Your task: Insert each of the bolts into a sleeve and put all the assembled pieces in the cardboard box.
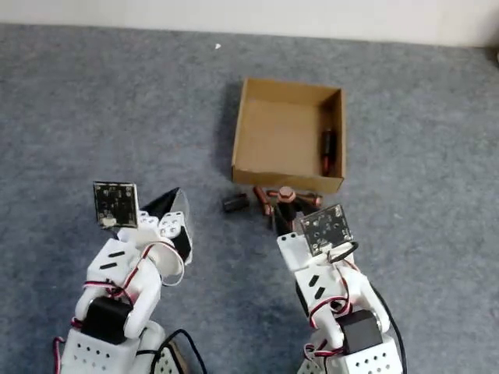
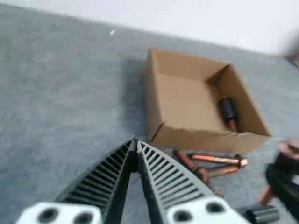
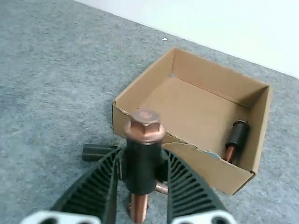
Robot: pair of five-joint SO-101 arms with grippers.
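My right gripper [image 3: 142, 161] is shut on a black sleeve with a copper bolt through it [image 3: 144, 127], held upright just in front of the cardboard box [image 3: 187, 107]; in the high view this piece [image 1: 286, 195] is near the box's front wall [image 1: 284, 178]. One assembled piece [image 1: 329, 152] lies inside the box along its right wall. Several loose copper bolts [image 2: 210, 161] and a loose black sleeve [image 1: 235, 203] lie on the carpet before the box. My left gripper [image 2: 137, 143] is shut and empty, to the left of the bolts.
Grey carpet covers the whole table around the box [image 2: 187, 107]. A pale wall strip [image 1: 312, 15] runs along the far edge. Another black sleeve [image 2: 261, 215] lies near the right arm's held piece.
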